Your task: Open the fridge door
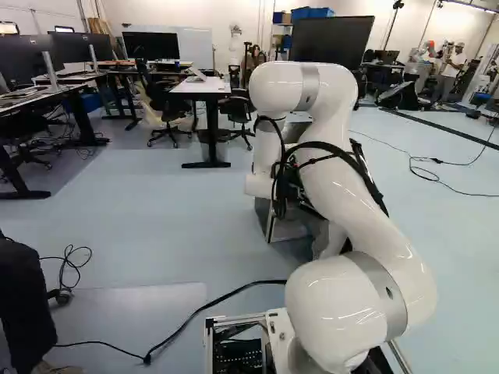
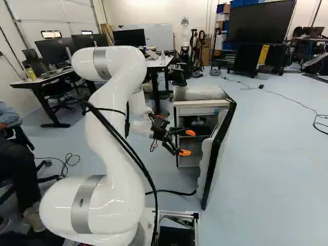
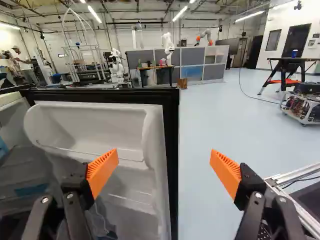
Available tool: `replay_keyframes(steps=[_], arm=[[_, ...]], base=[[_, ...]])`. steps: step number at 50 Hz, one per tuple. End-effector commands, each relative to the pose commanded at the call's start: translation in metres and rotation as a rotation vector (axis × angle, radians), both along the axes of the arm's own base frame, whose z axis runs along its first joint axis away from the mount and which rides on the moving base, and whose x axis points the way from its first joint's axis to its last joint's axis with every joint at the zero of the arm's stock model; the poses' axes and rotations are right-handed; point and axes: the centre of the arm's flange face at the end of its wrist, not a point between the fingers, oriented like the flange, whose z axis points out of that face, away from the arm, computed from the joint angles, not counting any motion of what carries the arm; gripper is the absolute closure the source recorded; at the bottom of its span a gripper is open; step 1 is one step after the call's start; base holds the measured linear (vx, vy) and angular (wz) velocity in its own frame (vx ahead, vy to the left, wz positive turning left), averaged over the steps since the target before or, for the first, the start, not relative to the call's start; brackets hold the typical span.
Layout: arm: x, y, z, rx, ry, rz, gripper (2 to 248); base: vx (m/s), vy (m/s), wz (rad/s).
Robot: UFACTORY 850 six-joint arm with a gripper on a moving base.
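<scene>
- Seen well open already: the fridge door (image 2: 218, 148), swung out from the fridge (image 2: 201, 103) toward the base frame (image 2: 196, 223), ahead of the gripper (image 3: 164, 156).
- Fingers wide apart, with orange pads (image 3: 102, 172) gripping nothing; in the wrist view, 1 over the door's inner side, 1 out past its free edge.
- Could slip off that free edge on an outward push, if set too far toward the outer finger's side.
- Could snag on the moulded shelves (image 3: 90, 125) if driven in too deep, then strain the hinge or drag the fridge.
- Could knock door against base frame, if rolled ahead or swung too close.
- Upright, with long axis vertical; free edge pointing back toward the base, inner side turned to the arm (image 2: 115, 97), outer face toward the right of the right base view.
</scene>
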Motion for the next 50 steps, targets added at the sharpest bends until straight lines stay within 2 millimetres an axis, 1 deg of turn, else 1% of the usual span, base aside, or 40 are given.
replay_keyframes(steps=[7, 23, 36, 50], arm=[[0.014, -0.007, 0.005, 0.003, -0.034, -0.019, 3], [0.042, -0.023, 0.033, 0.010, -0.129, -0.055, 3], [0.063, -0.040, 0.039, 0.010, -0.178, -0.086, 3], [0.081, -0.067, 0.043, 0.001, -0.216, -0.108, 3]], base=[[0.000, 0.000, 0.000], [0.000, 0.000, 0.000], [0.000, 0.000, 0.000], [0.000, 0.000, 0.000]])
